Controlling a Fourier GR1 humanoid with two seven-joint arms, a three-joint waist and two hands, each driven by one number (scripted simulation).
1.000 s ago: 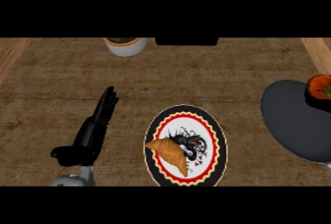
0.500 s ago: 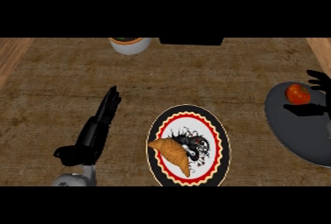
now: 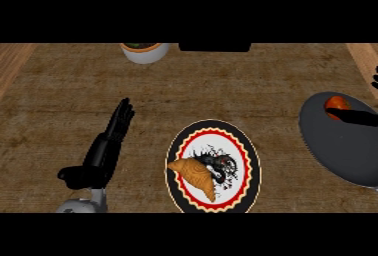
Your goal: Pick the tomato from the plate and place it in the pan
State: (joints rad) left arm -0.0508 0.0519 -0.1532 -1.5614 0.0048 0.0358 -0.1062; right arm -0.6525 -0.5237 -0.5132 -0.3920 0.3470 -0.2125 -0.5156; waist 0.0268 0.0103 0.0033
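The pan (image 3: pixel 339 150) at the right edge already holds the tomato (image 3: pixel 337 103) at its far side, off the plate (image 3: pixel 181 150), so placing looks nearly done. The right hand (image 3: pixel 359 116) lies against the tomato; whether it grips I cannot tell, and the left hand (image 3: pixel 103 150) rests open at left.

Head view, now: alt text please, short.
A red tomato lies in the dark pan at the right edge, with a black finger of the right hand beside it. Mid-counter stands a red-and-black rimmed plate; the left hand rests open to its left, and a white plant pot sits at the top.
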